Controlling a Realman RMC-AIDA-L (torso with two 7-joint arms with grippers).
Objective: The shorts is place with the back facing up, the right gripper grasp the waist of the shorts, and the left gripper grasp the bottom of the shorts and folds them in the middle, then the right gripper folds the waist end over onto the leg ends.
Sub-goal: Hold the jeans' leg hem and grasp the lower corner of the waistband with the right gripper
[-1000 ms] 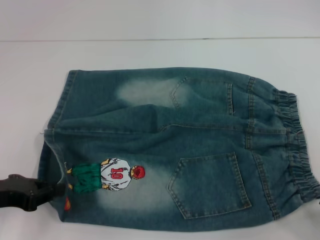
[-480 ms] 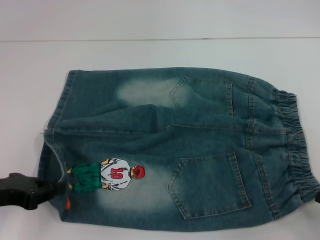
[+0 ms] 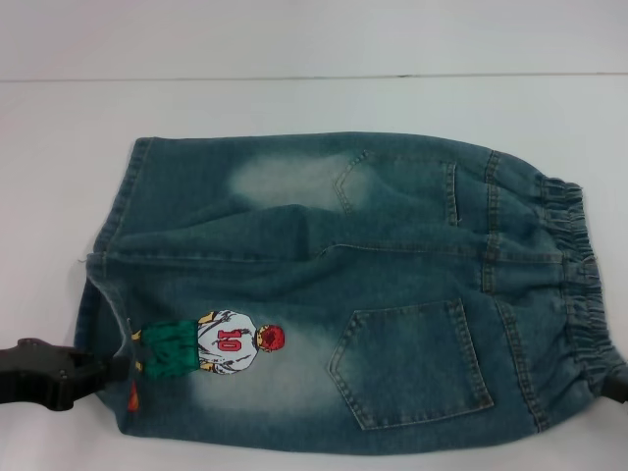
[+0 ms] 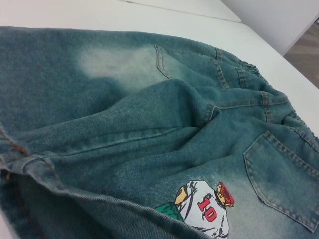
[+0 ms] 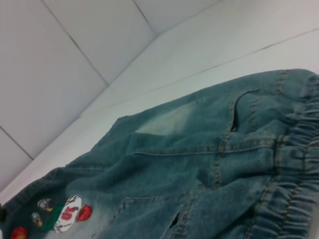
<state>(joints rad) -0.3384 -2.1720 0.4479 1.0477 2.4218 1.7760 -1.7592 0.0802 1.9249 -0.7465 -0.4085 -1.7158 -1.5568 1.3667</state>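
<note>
Blue denim shorts (image 3: pixel 343 294) lie flat on the white table, back pockets up. The elastic waist (image 3: pixel 579 285) is at the right and the leg hems are at the left. A cartoon figure patch (image 3: pixel 221 343) marks the near leg. My left gripper (image 3: pixel 116 371), black, reaches in from the left and is shut on the near leg's hem (image 4: pixel 75 194), which is raised slightly. Only a dark sliver of my right gripper (image 3: pixel 616 386) shows at the right edge, beside the near end of the waist (image 5: pixel 294 164).
The white table (image 3: pixel 294 108) extends behind the shorts to a back edge, with a pale wall beyond. A floor strip shows past the table's side (image 4: pixel 309 55) in the left wrist view.
The dark tip of the right gripper has crept a little farther in at the right edge, toward the waist. The left gripper and the shorts have not moved.
</note>
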